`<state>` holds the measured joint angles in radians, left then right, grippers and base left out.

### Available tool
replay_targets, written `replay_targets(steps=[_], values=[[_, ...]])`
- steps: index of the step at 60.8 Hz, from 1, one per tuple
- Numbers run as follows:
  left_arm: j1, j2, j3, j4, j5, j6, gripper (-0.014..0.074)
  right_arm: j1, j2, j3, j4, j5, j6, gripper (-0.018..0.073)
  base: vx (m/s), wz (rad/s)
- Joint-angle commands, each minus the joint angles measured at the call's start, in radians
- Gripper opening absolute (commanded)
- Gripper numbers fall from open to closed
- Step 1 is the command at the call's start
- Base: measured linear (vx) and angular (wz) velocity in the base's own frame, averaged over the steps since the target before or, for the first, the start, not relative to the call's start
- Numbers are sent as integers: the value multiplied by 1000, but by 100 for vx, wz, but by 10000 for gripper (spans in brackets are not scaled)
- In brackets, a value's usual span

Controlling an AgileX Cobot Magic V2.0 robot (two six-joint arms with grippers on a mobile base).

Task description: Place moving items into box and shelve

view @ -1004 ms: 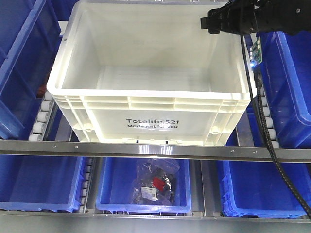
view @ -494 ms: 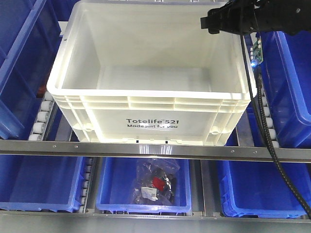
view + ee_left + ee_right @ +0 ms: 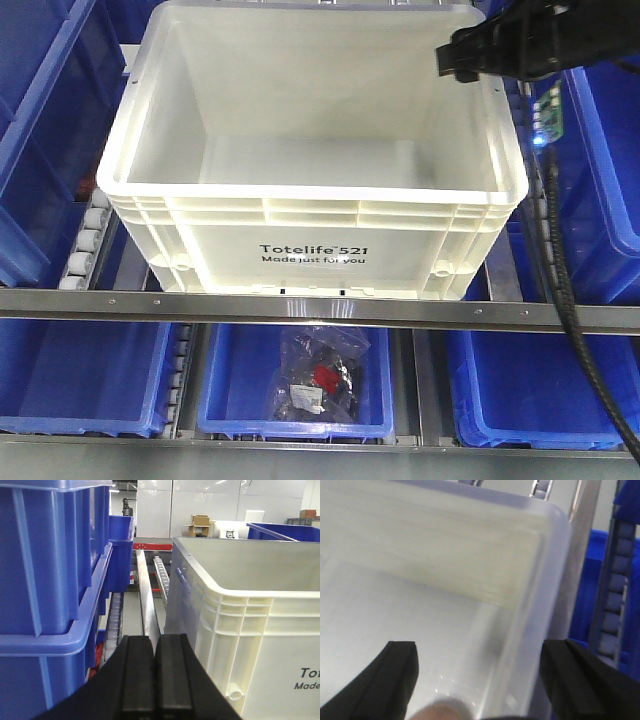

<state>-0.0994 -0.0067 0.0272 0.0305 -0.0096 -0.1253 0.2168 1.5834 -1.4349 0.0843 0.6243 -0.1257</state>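
Roller-rack shelving; steel cross rail runs across the front view, with a white roller track at left. Blue plastic bins fill the lower tier and flank both sides. The middle lower bin holds a clear bag of dark parts with a red piece. From the left wrist view, stacked blue bins stand at left. Far behind are white wall panels, cardboard boxes on a surface and ceiling light reflections. Lighting is bright and even.

I see blue bins below the steel shelf rail; the middle bin holds bagged parts.
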Motion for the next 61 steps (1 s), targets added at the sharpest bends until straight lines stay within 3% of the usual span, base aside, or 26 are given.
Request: replay_targets(steps=[1,9,18,26,35,41,48,61], values=[[3,-19,18,-8,-78,-2,-6,-33,-97,-9,1,-18,-14,550,0,0],[3,-19,18,-8,-78,-2,-6,-82,-263,251,18,-226,-14,550,0,0],[3,-19,18,-8,-78,-2,-6,-140,-494,454,-4,-274,-37,544,0,0],[3,-19,18,-8,-78,-2,-6,-251,-702,665,-29,-366,-77,505,0,0],[3,-19,18,-8,-78,-2,-6,-331,-952,950,-40,-669,-78,351,0,0],[3,-19,18,-8,-78,-2,-6,-339,-1089,1134,-113,-861,-78,207,0,0],[3,-19,18,-8,-78,-2,-6,-339,-1193,1285,-164,-909,-77,-8,0,0],[3,-19,18,-8,-78,-2,-6,-339,-1349,1457,-137,-897,-58,-12,0,0]])
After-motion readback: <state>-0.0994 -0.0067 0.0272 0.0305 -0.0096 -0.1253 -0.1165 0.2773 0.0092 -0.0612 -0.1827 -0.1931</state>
